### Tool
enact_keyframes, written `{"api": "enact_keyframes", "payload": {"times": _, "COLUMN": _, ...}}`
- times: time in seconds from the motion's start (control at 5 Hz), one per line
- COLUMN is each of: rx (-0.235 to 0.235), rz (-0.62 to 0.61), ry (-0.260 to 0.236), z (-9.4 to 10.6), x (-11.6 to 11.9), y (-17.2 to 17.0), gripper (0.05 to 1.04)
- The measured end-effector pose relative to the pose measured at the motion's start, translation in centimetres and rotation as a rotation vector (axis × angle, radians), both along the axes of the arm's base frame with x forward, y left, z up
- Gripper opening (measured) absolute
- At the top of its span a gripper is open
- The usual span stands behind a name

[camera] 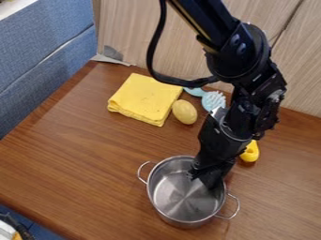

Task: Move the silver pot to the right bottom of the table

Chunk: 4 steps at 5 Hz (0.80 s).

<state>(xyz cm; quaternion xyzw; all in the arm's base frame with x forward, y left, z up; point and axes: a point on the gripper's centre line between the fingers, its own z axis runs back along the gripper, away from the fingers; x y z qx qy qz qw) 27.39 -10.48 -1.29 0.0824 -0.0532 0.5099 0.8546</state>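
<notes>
The silver pot [182, 197] stands upright near the front middle of the brown table, one loop handle at its upper left and the other at its lower right. My gripper [207, 180] comes down from the upper right and its tip is over and inside the pot's upper right part, by the rim. The arm covers part of the rim there. Whether the tip touches the pot's wall cannot be made out.
On the table [75, 154], a folded yellow cloth [145, 98], a yellow potato-like object [184, 112] and a light blue brush [213, 101] lie behind the pot. A yellow object [250, 152] sits right of the arm. A wooden panel [132, 33] borders the back.
</notes>
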Motion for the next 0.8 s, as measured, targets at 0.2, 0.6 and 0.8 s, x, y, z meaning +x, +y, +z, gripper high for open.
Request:
{"api": "enact_keyframes", "payload": {"times": 0.2, "rx": 0.016, "rz": -0.002, "ry": -0.004, "z": 0.1, "x": -0.1, "y": 0.3, "gripper": 0.542}}
{"api": "enact_keyframes", "payload": {"times": 0.6, "rx": -0.023, "rz": -0.020, "ry": -0.037, "z": 2.6, "x": -0.1, "y": 0.2, "gripper": 1.014}}
{"api": "enact_keyframes", "payload": {"times": 0.8, "rx": -0.096, "rz": -0.024, "ry": -0.117, "z": 6.2, "x": 0.4, "y": 0.3, "gripper": 1.011}}
